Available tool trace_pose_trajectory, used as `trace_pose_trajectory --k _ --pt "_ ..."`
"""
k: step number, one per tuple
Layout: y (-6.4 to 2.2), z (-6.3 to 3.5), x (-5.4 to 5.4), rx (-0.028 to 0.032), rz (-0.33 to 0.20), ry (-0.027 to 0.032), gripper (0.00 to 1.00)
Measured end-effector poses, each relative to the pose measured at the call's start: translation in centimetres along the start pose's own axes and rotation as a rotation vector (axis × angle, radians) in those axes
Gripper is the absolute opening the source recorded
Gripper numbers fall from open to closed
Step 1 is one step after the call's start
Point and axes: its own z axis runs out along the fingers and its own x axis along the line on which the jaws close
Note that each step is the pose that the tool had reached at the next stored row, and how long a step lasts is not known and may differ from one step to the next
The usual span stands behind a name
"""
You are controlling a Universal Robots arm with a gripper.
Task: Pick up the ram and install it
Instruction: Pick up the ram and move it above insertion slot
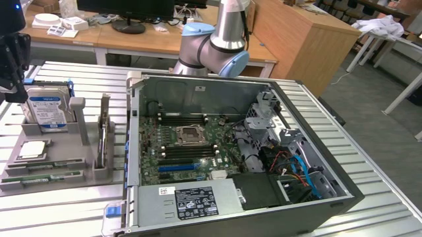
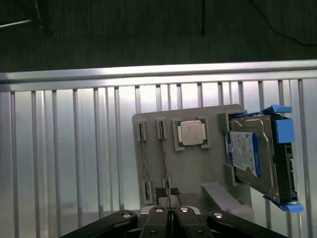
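Green ram (image 1: 49,164) lies on edge in grey holder (image 1: 69,148), lengthwise across exterior view; tool (image 2: 169,210) clenched, empty.

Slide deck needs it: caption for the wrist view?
Shut end effector over grey holder with two ram sticks, processor, hard drive.

ram (image 1: 49,164) (image 2: 165,153): skinny green stick w/ dark chips, sitting on edge in gray holder (image 1: 63,140) slot, right next to CPU (image 1: 33,148)

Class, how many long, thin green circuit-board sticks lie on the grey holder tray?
2. One green stick sits beside the square silver chip; the other stick in the next slot.
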Motion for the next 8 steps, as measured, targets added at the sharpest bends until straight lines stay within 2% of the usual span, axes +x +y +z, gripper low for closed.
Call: trace_pose_trajectory --k 5,6,8 --pt "0.00 0.00 0.00 0.0001 0.000 0.0000 0.11" --pt "0.01 0.00 -0.01 0.0029 0.000 -0.0001 0.11" --pt "0.02 0.00 0.00 0.0134 0.000 -0.0011 0.11"
